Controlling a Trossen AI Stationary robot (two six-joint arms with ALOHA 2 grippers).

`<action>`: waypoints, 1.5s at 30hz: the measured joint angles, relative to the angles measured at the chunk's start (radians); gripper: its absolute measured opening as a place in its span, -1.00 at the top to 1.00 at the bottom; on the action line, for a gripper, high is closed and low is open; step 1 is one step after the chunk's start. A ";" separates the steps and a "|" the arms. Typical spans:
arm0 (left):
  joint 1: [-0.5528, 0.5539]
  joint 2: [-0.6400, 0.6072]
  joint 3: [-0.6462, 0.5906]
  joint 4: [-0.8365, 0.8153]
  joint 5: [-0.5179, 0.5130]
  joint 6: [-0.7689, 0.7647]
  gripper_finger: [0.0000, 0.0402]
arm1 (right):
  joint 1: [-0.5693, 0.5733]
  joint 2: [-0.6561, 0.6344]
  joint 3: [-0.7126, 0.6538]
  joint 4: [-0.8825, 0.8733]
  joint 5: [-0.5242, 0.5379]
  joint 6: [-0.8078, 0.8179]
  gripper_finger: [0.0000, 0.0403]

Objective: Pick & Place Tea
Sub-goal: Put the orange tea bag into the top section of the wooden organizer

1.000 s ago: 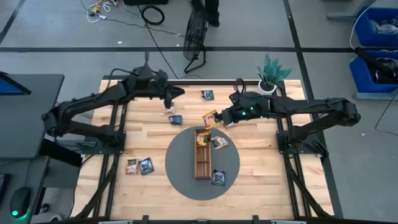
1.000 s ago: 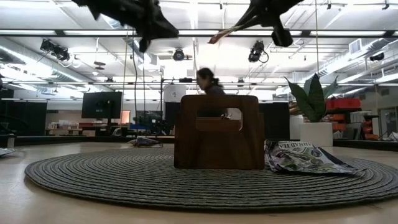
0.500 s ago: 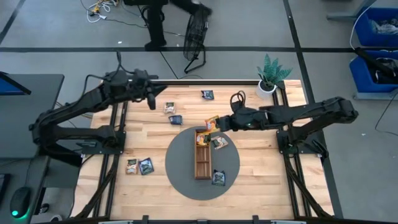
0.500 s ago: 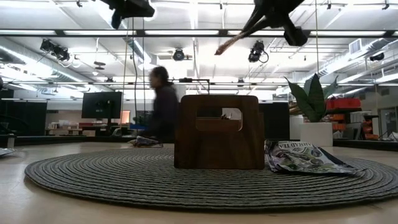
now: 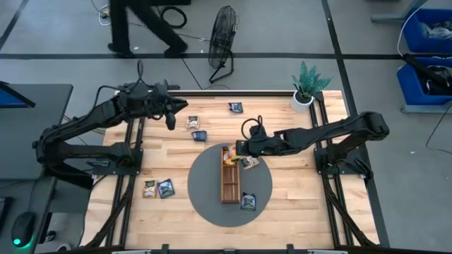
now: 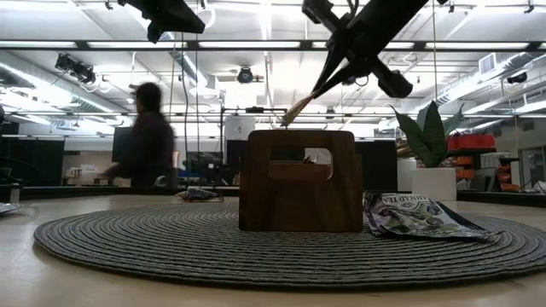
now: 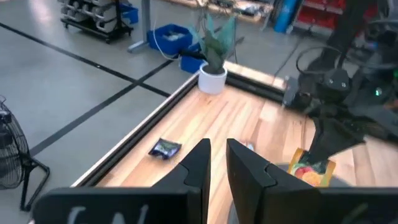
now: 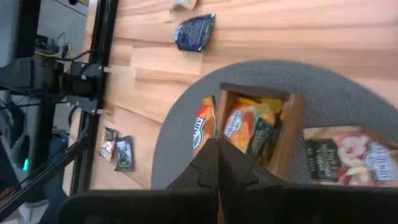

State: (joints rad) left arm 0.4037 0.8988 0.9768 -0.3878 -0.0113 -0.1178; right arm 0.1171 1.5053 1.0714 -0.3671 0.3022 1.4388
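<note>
My right gripper [image 5: 241, 147] is shut on an orange tea sachet [image 8: 200, 129] over the far end of the brown wooden tray [image 5: 229, 180], which stands on the round grey mat [image 5: 205, 190]. That far compartment holds several sachets [image 8: 249, 127]. Another sachet [image 5: 248, 162] lies flat on the mat beside the tray, and one more [image 5: 248, 202] lies near the mat's front. My left gripper [image 5: 171, 118] hangs raised over the table's far left, its fingers [image 7: 200, 160] a narrow gap apart with nothing between them. My right gripper pinches the orange sachet by its upper edge [image 8: 207, 148] between its two fingers. The fingers [image 6: 334, 72] slant down from the table's right side. The sachet [image 6: 299, 108] hangs slanted below them, lifted clear, its lower end just above the tray's top edge.
Loose sachets lie on the bare wood: a dark one [image 5: 235, 107] at the far edge, a pale [image 5: 192, 122] and a blue one [image 5: 200, 135] left of the tray, two [image 5: 158, 188] at the near left. A potted plant [image 5: 305, 88] stands far right. A person [image 6: 149, 136] walks behind the table.
My right gripper has sunk and gone left toward the tray's far end, rolling as it went; the orange sachet has come down with it and now hangs just over the tray. My left gripper has drawn back toward the table's far left and risen a little.
</note>
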 joint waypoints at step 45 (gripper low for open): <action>-0.061 0.012 0.000 -0.075 0.034 0.076 0.74 | -0.011 0.208 0.000 0.083 0.045 -0.050 0.92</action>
State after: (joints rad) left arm 0.3428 0.9108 0.9764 -0.4629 0.0223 -0.0414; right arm 0.1062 1.7130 1.0714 -0.2841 0.3475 1.3888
